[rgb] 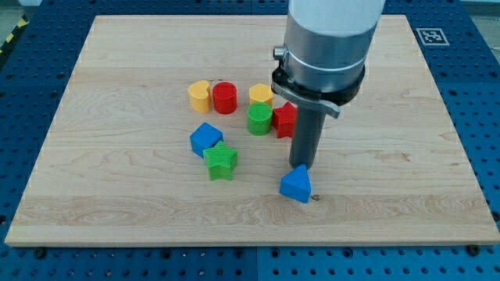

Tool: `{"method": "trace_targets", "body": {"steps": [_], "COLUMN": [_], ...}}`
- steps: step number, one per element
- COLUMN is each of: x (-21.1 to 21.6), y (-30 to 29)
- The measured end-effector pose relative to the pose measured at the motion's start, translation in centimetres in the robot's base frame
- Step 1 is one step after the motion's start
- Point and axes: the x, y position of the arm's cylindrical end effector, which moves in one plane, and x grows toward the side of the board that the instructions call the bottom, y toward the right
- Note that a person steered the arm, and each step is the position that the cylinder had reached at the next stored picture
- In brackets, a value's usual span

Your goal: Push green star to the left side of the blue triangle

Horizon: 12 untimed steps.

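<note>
The green star (222, 161) lies on the wooden board, left of centre, touching the lower right of a blue cube-like block (205, 138). The blue triangle (296, 184) lies to the star's right, a little lower in the view, with a clear gap between them. My dark rod comes down from the grey arm, and my tip (300, 165) sits right at the triangle's upper edge, seemingly touching it. The tip is well to the right of the green star.
Above the star there are a yellow heart (200, 96), a red cylinder (225, 97), a yellow block (261, 94), a green cylinder (259, 119) and a red block (285, 119) partly behind the rod. The board (117, 203) rests on a blue perforated table.
</note>
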Motion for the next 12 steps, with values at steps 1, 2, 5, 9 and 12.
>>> {"method": "trace_targets", "body": {"steps": [1,2,5,9,12], "x": [2.0,1.3,-3.9,-3.6,0.4], "y": [0.1,-0.2,-6.8,-13.5,-8.1]}}
